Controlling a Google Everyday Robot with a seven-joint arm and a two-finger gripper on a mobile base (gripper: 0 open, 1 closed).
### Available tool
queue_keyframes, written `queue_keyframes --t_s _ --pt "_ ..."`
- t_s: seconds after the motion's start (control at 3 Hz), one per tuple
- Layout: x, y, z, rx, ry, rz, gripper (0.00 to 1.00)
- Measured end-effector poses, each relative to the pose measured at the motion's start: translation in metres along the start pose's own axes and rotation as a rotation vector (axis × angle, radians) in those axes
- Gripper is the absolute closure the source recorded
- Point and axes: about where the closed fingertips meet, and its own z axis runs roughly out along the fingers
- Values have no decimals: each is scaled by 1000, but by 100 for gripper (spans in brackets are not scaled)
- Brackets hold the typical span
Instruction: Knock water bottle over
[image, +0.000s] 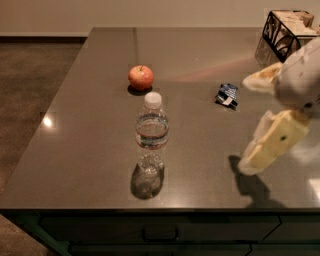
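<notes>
The water bottle (151, 135), a small clear ribbed plastic one with a white screw cap, stands upright at the centre of the frame on the dark grey table (90, 125), below the red apple (141, 77) and apart from it. I judge it light and thin-walled, with a narrow base, so it may slide on the smooth table if it is pushed low. A push high on its side, near the cap, should tip it. No grasp is needed. The cream-coloured claw (247, 125) hangs at the right edge, well apart from the bottle. Its two fingers are spread wide and hold nothing.
</notes>
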Motion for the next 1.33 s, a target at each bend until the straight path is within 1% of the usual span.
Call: queue_keyframes --t_s 0.33,0.67,1.0,1.33 --pt "-24 25 42 11 -112 33 0" --pt "-44 27 73 57 -216 74 0" --pt "-66 20 89 100 -321 128 0" --pt "-88 17 99 121 -407 160 0"
